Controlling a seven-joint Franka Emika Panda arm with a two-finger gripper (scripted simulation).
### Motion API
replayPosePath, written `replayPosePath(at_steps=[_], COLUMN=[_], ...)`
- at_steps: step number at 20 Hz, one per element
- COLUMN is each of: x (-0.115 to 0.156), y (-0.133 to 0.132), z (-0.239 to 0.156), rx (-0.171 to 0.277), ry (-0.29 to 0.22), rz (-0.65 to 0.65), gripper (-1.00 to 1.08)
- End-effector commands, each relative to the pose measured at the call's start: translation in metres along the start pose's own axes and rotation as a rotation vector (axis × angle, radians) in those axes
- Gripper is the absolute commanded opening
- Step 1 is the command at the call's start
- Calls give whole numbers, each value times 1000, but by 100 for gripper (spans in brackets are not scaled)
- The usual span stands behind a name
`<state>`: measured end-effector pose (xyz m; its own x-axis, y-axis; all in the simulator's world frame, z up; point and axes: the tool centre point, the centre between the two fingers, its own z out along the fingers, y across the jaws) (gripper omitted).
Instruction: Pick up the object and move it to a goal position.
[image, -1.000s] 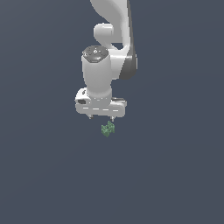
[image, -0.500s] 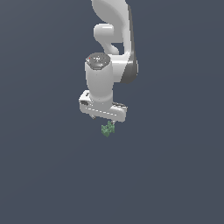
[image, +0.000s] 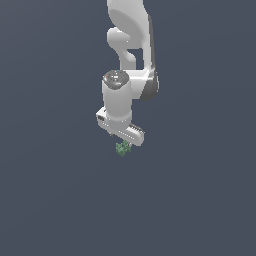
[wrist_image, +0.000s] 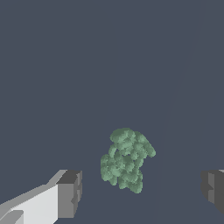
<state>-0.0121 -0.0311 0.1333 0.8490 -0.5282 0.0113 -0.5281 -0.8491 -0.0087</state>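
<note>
gripper (image: 123, 145): fingers (wrist_image: 70, 193) spread wide, nothing held | green bumpy lump (wrist_image: 126, 159): seen between the fingertips, untouched | in the exterior view, lump placed just beneath gripper

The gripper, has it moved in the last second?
Yes. The gripper has twisted, tilting down toward the exterior view's right, while the green lump beneath it stays put.

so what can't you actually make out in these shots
- Goal position: no marker shows in either view.
- Contact: in the exterior view the end effector covers the top of the green lump, too small to judge touch. In the wrist view the lump sits between the fingers, clear of both.
- Fingers: cut off by the wrist frame's edges.
- Surface: uniform dark background, so the lump's height is unclear.
</note>
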Motion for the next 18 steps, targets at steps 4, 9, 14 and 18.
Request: replayPosePath(at_steps=[4, 9, 14, 18], x=[-7, -11, -15, -16], y=[-1, -1, -1, 0], z=[15, 26, 33, 36], rx=[-3, -6, -9, -10], ry=[-5, -8, -9, -9], rz=[149, 257, 331, 364], gripper=[100, 100, 100, 100])
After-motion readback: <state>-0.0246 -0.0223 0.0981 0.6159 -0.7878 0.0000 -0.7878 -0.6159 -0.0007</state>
